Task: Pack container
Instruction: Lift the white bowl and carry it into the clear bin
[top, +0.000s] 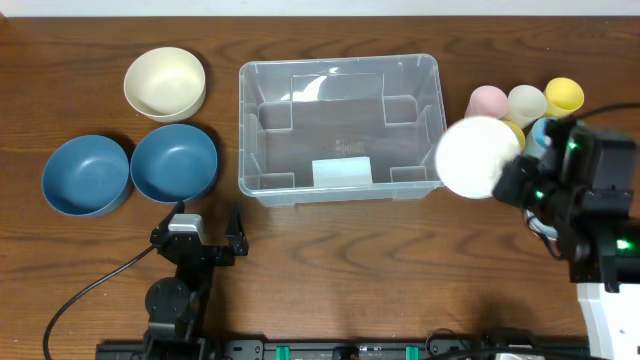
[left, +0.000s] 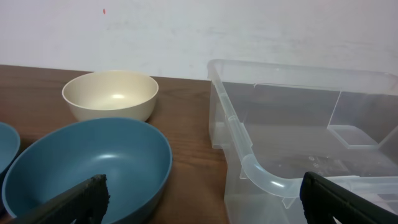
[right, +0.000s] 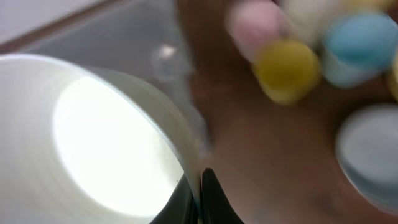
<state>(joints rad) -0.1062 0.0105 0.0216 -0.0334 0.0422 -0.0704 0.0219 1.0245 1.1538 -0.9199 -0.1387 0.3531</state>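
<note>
Left hand (left: 202, 193) spread wide open, low, right hand (right: 198, 193) pinched shut

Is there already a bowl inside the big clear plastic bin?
No, the large clear rectangular plastic bin holds nothing but a pale label on its floor.

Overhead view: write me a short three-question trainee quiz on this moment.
1. True or false: the container already holds a bowl.
2. The right gripper is shut on: A a yellow cup, B the white bowl, C a lid.
3. How many blue bowls sit on the table?
Key: 1 false; 2 B; 3 two.
</note>
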